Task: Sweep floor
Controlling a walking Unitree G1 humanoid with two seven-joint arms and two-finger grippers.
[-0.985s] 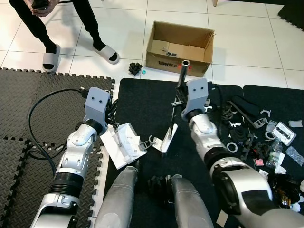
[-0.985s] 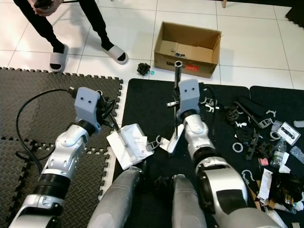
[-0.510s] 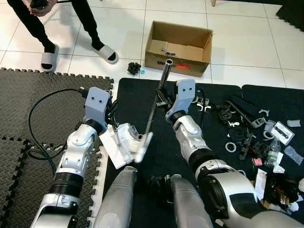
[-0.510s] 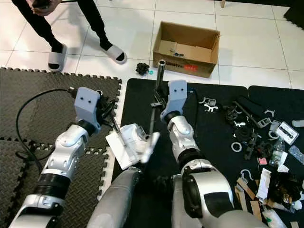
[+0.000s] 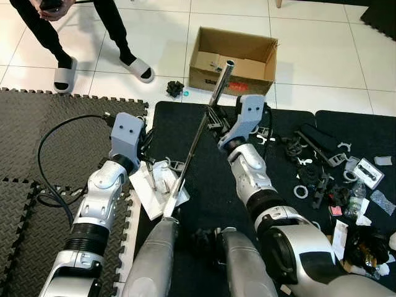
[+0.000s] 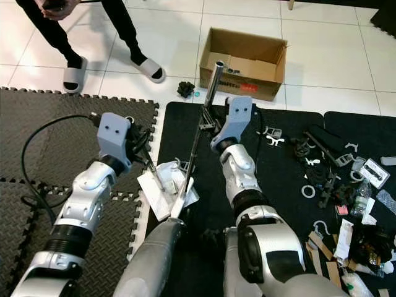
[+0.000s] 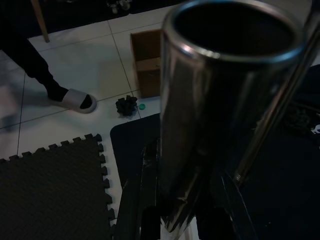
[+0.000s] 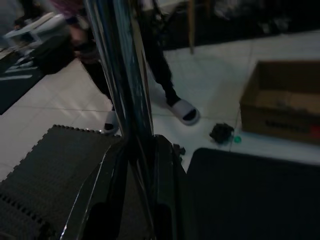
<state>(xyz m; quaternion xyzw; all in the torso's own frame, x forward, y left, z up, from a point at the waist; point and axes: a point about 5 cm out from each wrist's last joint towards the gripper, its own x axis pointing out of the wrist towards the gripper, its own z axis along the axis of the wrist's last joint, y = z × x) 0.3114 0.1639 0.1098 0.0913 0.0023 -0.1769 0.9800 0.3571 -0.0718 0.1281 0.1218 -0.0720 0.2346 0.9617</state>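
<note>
Right wrist cam: right tool [image 8: 137,200] has both black fingers [image 8: 165,190] closed around a shiny metal pole [image 8: 122,75], which runs from between them up out of frame. Scene is dim. Beyond: white tile floor [image 8: 220,95]; cardboard box [image 8: 282,100] at 3 o'clock; small black object [image 8: 221,133] with a green bit [image 8: 237,139] just beside it; a person's leg and a white slipper [image 8: 183,111]; grey foam mat [image 8: 55,165] at 8 o'clock; black mat [image 8: 250,195] at 4 o'clock.

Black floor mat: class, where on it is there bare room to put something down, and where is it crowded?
Bare: the black floor mat between the white dustpan and the brown cardboard box. Crowded: its right side, with scattered black parts.
</note>
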